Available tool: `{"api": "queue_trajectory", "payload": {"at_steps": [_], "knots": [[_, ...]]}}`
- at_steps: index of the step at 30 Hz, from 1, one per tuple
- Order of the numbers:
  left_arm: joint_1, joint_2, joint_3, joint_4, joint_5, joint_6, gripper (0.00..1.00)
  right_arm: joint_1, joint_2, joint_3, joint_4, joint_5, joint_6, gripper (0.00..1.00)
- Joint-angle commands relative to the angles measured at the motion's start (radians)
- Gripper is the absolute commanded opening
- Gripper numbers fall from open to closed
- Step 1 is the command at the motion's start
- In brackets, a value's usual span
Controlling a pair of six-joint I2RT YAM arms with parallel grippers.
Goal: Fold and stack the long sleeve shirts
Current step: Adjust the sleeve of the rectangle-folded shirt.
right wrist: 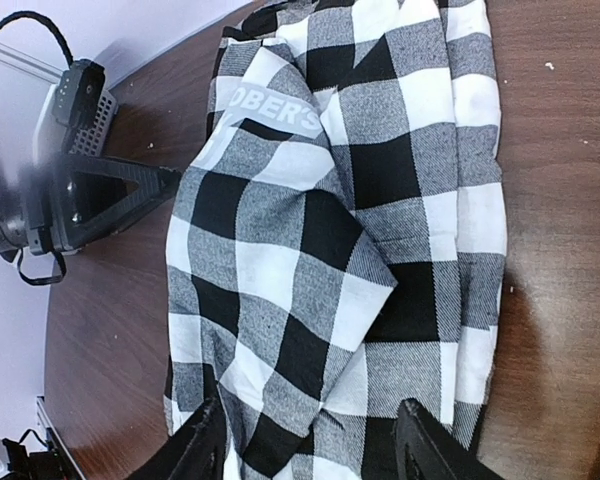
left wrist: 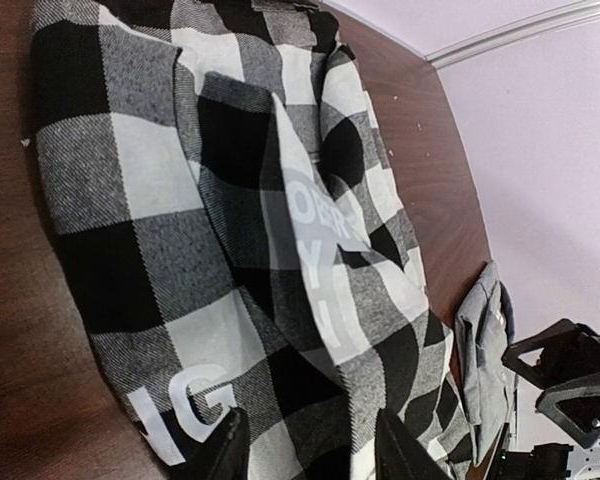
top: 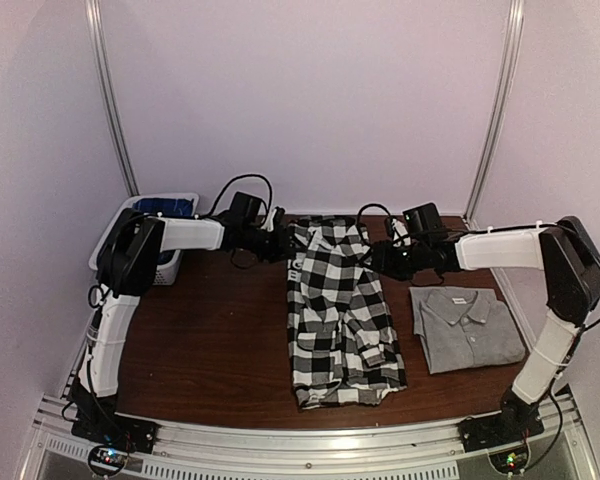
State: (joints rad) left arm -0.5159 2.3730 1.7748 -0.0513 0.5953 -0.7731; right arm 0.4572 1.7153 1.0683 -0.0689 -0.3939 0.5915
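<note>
Pincer, left [left wrist: 310, 425]: released, jaws apart, checked shirt [left wrist: 180, 220] under its tips.
Pincer, right [right wrist: 310, 412]: released, same shirt below.
Grey shirt [top: 467, 328]: folded on table [top: 210, 330], right of the checked shirt.

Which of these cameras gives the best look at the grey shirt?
The top external view. It shows the whole grey shirt, folded, lying on the table to the right of the checked shirt. The left wrist view catches only a sliver of it beyond the checked fabric. The right wrist view shows none of it.
</note>
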Motion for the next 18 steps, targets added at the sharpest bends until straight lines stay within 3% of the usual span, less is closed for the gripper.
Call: {"api": "queue_trajectory", "payload": {"at_steps": [1,18], "knots": [[0.008,0.019,0.07,0.018,0.031,0.025,0.43,-0.034,0.071,0.002,0.143,-0.096,0.062,0.58],[-0.021,0.144,0.233,-0.034,0.018,-0.002,0.36,-0.053,0.237,0.05,0.245,-0.141,0.117,0.45]]}}
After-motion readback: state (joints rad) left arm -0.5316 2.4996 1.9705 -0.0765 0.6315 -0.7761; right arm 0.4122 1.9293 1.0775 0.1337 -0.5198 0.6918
